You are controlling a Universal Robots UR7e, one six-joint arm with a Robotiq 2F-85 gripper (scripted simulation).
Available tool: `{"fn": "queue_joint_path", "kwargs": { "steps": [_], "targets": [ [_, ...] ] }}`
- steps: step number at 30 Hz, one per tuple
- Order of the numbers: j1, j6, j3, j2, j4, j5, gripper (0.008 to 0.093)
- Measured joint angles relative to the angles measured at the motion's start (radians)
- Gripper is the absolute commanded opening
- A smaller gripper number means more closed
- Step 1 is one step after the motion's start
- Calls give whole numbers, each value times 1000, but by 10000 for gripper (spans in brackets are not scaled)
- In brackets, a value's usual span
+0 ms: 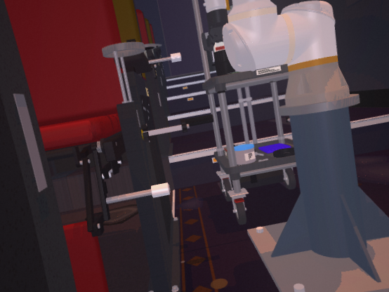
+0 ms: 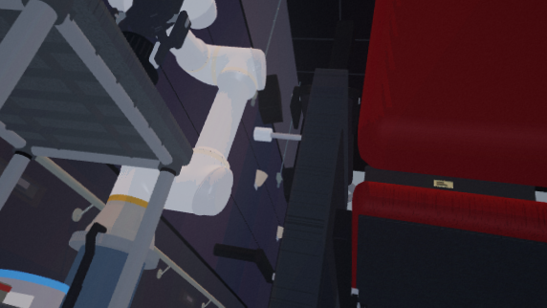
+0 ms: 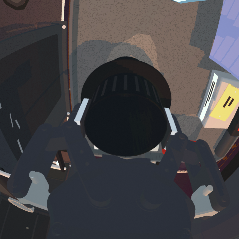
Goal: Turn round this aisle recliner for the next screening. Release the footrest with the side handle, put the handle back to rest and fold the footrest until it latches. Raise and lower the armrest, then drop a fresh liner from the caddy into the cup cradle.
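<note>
On the top shelf of the wheeled caddy (image 1: pixel 245 84), beside the robot's pedestal, a black ribbed cup liner (image 3: pixel 125 109) stands upright on the brown shelf surface. The red recliner (image 2: pixel 449 119) stands across the aisle, with its dark side panel (image 1: pixel 144 147) carrying white-tipped handles (image 1: pixel 160 190) and a round grey cup cradle (image 1: pixel 123 50) at the top. The black armrest (image 2: pixel 315 181) runs along the seat's side. My gripper (image 3: pixel 125 117) hangs over the caddy top, and it is closed on the liner.
A white and yellow labelled box (image 3: pixel 220 102) sits on the caddy just right of the liner, with a lilac pad (image 3: pixel 227 42) beyond it. The caddy's lower tray holds a blue-lidded tub (image 1: pixel 244 151) and a blue cloth (image 1: pixel 274 148). The grey pedestal (image 1: pixel 323 182) stands close behind.
</note>
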Motion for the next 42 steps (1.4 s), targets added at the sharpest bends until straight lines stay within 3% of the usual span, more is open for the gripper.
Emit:
{"fn": "queue_joint_path", "kwargs": {
  "steps": [11, 26, 42],
  "targets": [
    [0, 0, 0, 0, 0, 0, 80],
    [0, 0, -21, -9, 32, 0, 80],
    [0, 0, -119, -41, 160, 0, 80]
  ]
}}
